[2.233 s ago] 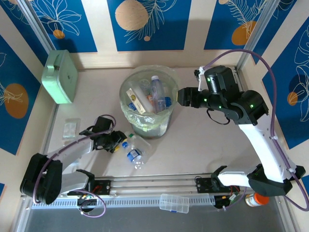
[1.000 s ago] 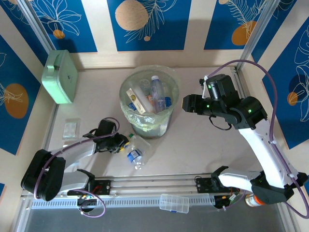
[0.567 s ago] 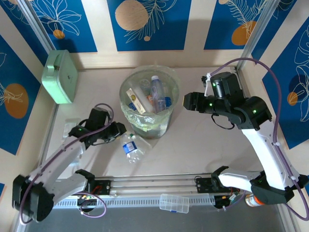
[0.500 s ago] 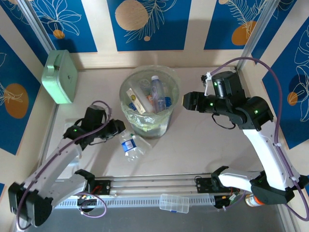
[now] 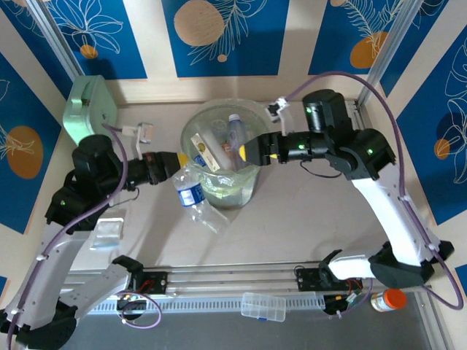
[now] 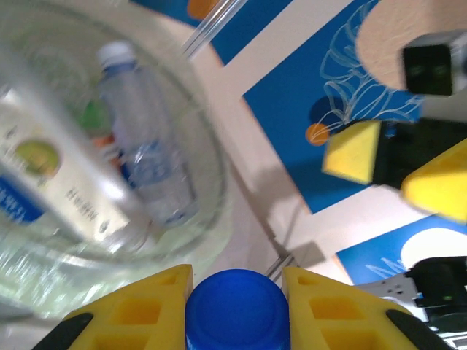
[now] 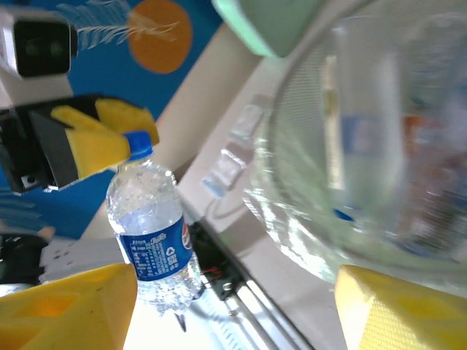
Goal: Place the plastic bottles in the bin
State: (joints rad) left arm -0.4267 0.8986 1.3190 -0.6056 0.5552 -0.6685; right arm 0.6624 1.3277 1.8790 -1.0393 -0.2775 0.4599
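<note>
Reaching toward 3 o'clock with the left arm, elbow high, left hand (image 5: 174, 158) clamped on the blue cap of a bottle (image 5: 191, 194). Stretching toward 9 o'clock with the right arm, right hand (image 5: 252, 152) spread apart.

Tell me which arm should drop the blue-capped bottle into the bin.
Right. The left pincer grips the bottle by its cap, right beside the bin; the right pincer stands open at the bin, ready to take it.

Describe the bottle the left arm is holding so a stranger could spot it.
Find the wide round translucent bin. At its left rim, the left end effector pinches a clear plastic bottle with a blue label by its blue cap. Unlike the bottles inside, it hangs outside.
</note>
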